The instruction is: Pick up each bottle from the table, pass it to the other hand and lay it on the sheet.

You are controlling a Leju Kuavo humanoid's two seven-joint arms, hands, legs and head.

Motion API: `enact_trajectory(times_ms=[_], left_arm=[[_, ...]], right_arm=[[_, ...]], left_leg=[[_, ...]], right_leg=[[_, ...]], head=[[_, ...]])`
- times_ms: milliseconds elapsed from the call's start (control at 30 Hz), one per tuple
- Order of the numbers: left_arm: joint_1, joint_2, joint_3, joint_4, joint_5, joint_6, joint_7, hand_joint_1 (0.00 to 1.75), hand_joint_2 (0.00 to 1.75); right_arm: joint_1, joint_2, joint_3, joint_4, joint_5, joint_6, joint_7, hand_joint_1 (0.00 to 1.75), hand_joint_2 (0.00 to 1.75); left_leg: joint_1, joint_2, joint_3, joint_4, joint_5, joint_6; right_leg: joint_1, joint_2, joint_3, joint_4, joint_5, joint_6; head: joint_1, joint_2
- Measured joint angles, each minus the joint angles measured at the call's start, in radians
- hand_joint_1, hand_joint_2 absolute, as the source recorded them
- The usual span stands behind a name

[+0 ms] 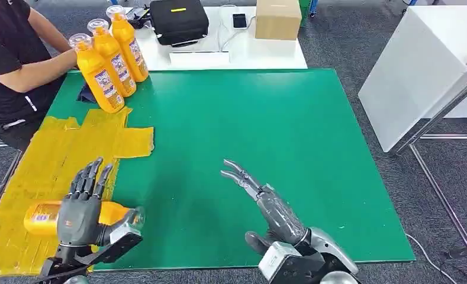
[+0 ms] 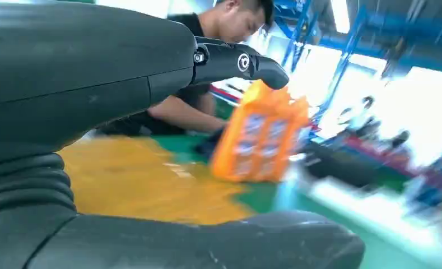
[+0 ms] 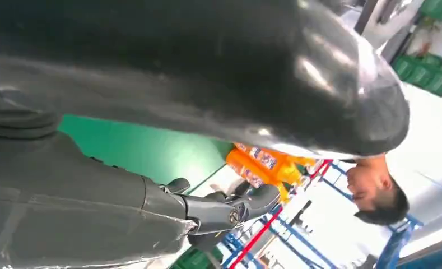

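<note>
So we're hovering our left hand (image 1: 83,210) over an orange plastic bottle with a clear cap (image 1: 44,216) that's lying flat on the yellow sheet (image 1: 53,155). Its long axis is running left-right across the sheet, cap end (image 1: 137,216) pointing toward our right side. The fingers are stretched out flat above it, not curling round it, so we're calling that hand empty. Our right hand (image 1: 260,204) is also spread wide and holding nothing, sitting over the green worktop (image 1: 266,124). Three more upright orange bottles (image 1: 109,59) are waiting at the far left corner, by a person's arm (image 1: 38,74). We're guessing the left hand is nearer those.
</note>
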Motion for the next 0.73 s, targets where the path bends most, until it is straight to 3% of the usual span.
enact_trajectory(times_ms=[133, 300, 533, 733], left_arm=[[0.028, -0.056, 0.000, -0.157, 0.370, -0.165, -0.081, 0.00, 0.00], [0.096, -0.104, -0.030, -0.299, 0.759, -0.384, -0.133, 0.00, 0.00], [0.145, -0.114, -0.109, -0.390, 0.813, -0.453, -0.151, 0.00, 0.00], [0.165, -0.112, -0.138, -0.418, 0.883, -0.471, -0.162, 0.00, 0.00]], right_arm=[[0.035, 0.013, -0.021, -0.002, 0.050, -0.011, -0.032, 0.00, 0.00], [0.080, 0.059, -0.052, -0.026, 0.178, -0.132, -0.066, 0.00, 0.00], [0.115, 0.107, -0.082, -0.042, 0.147, -0.178, -0.119, 0.00, 0.00], [0.131, 0.128, -0.096, -0.045, 0.130, -0.192, -0.132, 0.00, 0.00]], left_leg=[[0.000, 0.000, 0.000, 0.000, 0.000, 0.000], [0.000, 0.000, 0.000, 0.000, 0.000, 0.000], [0.000, 0.000, 0.001, 0.000, -0.001, -0.001], [0.000, 0.000, 0.000, 0.000, -0.001, 0.000]], right_leg=[[0.000, 0.000, 0.000, 0.000, 0.000, 0.000], [0.000, 0.000, -0.001, 0.000, 0.000, 0.000], [0.000, 0.000, -0.009, 0.000, -0.002, 0.002], [0.000, 0.000, -0.004, 0.000, -0.002, 0.002]], head=[[0.000, 0.000], [-0.001, 0.000], [-0.001, 0.000], [0.000, 0.000]])
